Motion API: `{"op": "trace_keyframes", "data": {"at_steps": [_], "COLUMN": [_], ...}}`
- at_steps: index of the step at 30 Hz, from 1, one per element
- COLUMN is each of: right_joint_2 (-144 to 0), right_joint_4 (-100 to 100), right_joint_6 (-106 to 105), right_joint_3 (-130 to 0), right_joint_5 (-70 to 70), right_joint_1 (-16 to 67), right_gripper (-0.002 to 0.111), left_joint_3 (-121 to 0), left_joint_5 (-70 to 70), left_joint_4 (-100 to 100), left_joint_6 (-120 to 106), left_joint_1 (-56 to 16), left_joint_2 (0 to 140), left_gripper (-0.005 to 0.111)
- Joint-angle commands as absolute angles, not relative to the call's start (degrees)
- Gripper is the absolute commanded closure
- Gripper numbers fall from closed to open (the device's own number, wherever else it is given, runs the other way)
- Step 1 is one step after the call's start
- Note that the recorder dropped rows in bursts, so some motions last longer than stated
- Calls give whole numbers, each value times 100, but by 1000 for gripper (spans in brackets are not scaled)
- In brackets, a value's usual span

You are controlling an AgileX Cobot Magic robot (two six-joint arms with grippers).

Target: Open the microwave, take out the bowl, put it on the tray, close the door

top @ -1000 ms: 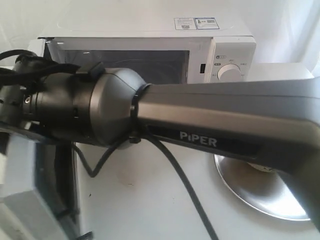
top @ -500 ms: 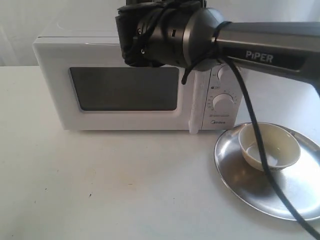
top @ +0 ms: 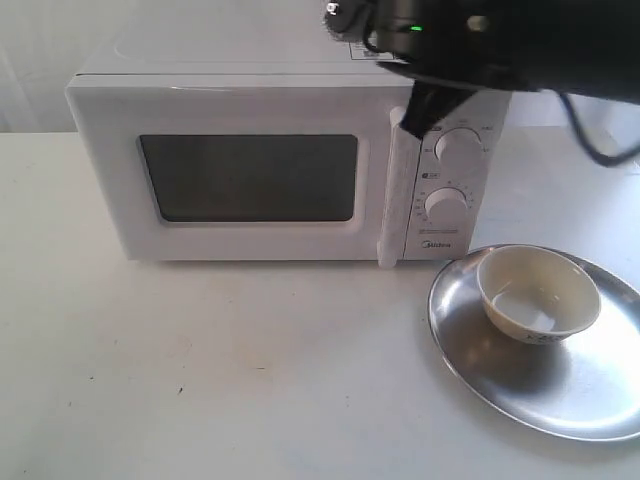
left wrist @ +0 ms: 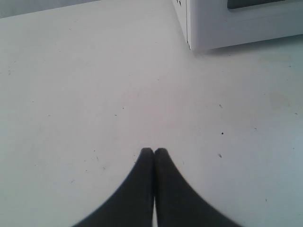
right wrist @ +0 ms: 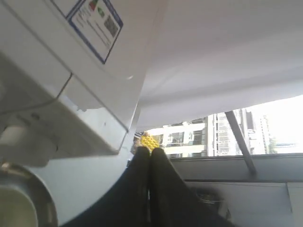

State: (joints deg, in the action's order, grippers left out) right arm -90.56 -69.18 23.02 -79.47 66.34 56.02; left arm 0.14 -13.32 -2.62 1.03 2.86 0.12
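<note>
Cream ceramic, the bowl (top: pixel 540 296) sat upright in the silver tray (top: pixel 480 365), toward its far side. Both were right of the microwave (top: pixel 200 70) and nearer than it. The door (top: pixel 110 180) looked flush with the casing, its bar handle (top: pixel 392 200) running down just left of the upper dial (top: pixel 459 146). By my reading you were at the tail of the closing step.

Your right gripper (right wrist: pixel 150 151) was swinging away in front of the dial side, clear of that handle, fingers pressed together with nothing between them. It was no longer touching the door. To finish well, you needed no further push on the door, only to draw the arm back. A straight draw-back toward the near side would have kept you clear of the upper dial and not sweeping over the bowl.

Your left gripper (left wrist: pixel 153 151) was likewise pinched closed and empty. It sat low over the bare table (top: pixel 250 380), with a bottom corner of the microwave in its view, and was best kept out of the way.
</note>
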Motion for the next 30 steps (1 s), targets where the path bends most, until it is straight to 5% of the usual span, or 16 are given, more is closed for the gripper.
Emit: {"op": "trace_keyframes", "data": {"at_steps": [1, 30], "right_joint_2": [-7932, -5121], "right_joint_4": [-6723, -6227], "right_joint_6": [2692, 3778], "right_joint_3": [-6827, -6557], "right_joint_5": [6430, 6162], "right_joint_1": [5592, 5341], "right_gripper": [108, 108], "left_joint_3": [0, 0], "left_joint_5": [-1333, -1333], "left_joint_4": [-220, -220], "left_joint_6": [123, 123], "left_joint_1": [262, 262], "left_joint_2": [0, 0], "left_gripper": [107, 107]}}
